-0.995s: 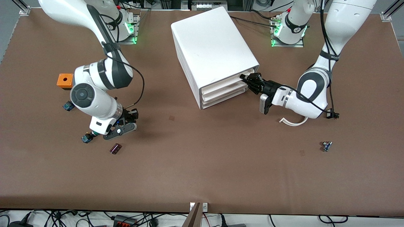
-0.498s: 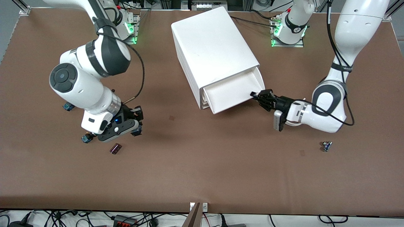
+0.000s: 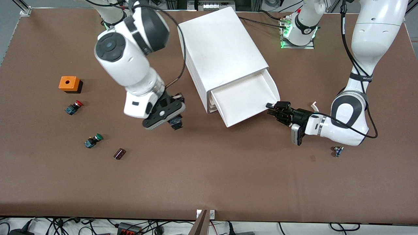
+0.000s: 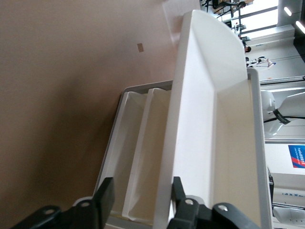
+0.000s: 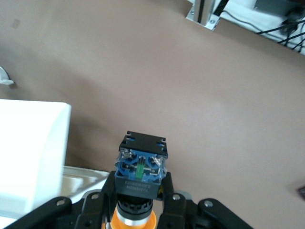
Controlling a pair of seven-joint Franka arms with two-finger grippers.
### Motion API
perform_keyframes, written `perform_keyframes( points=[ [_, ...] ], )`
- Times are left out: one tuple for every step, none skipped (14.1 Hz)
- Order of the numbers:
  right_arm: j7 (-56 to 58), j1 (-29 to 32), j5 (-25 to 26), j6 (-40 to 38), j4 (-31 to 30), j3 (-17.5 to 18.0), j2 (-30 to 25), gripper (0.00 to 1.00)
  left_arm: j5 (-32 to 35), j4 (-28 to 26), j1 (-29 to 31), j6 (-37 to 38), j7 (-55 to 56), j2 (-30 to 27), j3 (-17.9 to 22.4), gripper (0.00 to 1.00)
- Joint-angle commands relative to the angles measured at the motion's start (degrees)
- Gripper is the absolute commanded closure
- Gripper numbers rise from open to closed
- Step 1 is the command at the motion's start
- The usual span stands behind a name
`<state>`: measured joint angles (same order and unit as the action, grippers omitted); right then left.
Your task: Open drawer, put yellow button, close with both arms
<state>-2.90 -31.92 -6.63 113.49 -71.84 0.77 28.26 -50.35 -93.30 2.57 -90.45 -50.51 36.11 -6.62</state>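
The drawer (image 3: 243, 99), top tray of the white cabinet (image 3: 218, 42), stands pulled out toward the front camera. My left gripper (image 3: 271, 109) is at its front corner at the left arm's end, open. Its fingers straddle the drawer's (image 4: 209, 119) front wall in the left wrist view, where the left gripper (image 4: 141, 200) has one finger (image 4: 178, 195) against the wall and the other clear of it. My right gripper (image 3: 173, 119) hangs over the table beside the cabinet, shut on the yellow button (image 3: 176, 124). The right wrist view shows the right gripper (image 5: 138, 191) clamping the button's (image 5: 141, 164) black-and-blue body, orange cap toward the palm.
Toward the right arm's end of the table lie a red-capped switch (image 3: 73, 107), a green-capped switch (image 3: 92, 140), an orange box (image 3: 69, 83) and a small dark part (image 3: 119, 153). A small part (image 3: 338, 151) and a white curved strip (image 3: 314, 105) lie near the left arm.
The drawer has slid out, drawn by my left gripper, whose fingers have now parted. My right gripper has risen from the table with the yellow button and swung toward the cabinet.
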Motion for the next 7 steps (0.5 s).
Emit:
perform_keyframes(
  points=[
    [-7.17, -3.48, -0.49, -1.78, 4.77, -0.50, 3.55, 1.00, 4.28, 1.81, 0.24, 0.53, 5.74, -1.12, 0.64, 0.00],
    [-10.60, -5.41, -0.40, -1.69, 6.35, -0.85, 5.04, 1.00, 5.51, 1.89, 0.25, 1.58, 8.73, -2.17, 0.56, 0.00],
    [-13.85, -7.17, 0.12, -1.69, 9.23, -0.85, 6.80, 1.00, 7.18, 1.89, 0.25, 1.94, 12.15, -3.57, 0.64, 0.00],
    [-15.80, -8.67, 1.17, -1.78, 11.44, -0.85, 8.38, 1.00, 9.72, 2.07, 0.33, 2.03, 15.23, -4.98, 0.56, 0.00],
    [-17.47, -9.82, 1.79, -1.69, 12.85, -0.85, 9.44, 1.00, 12.70, 2.77, 0.33, 2.20, 18.05, -6.12, 0.56, 0.00],
    [-18.71, -11.05, 1.88, -1.34, 13.56, -0.94, 10.15, 1.00, 15.52, 3.99, 0.33, 3.07, 20.16, -6.57, 0.56, 0.00],
    [-19.41, -11.58, 1.89, -0.91, 14.09, -0.94, 10.50, 1.00, 18.24, 6.18, 0.33, 4.21, 22.71, -6.57, 0.56, 0.00]
  ],
)
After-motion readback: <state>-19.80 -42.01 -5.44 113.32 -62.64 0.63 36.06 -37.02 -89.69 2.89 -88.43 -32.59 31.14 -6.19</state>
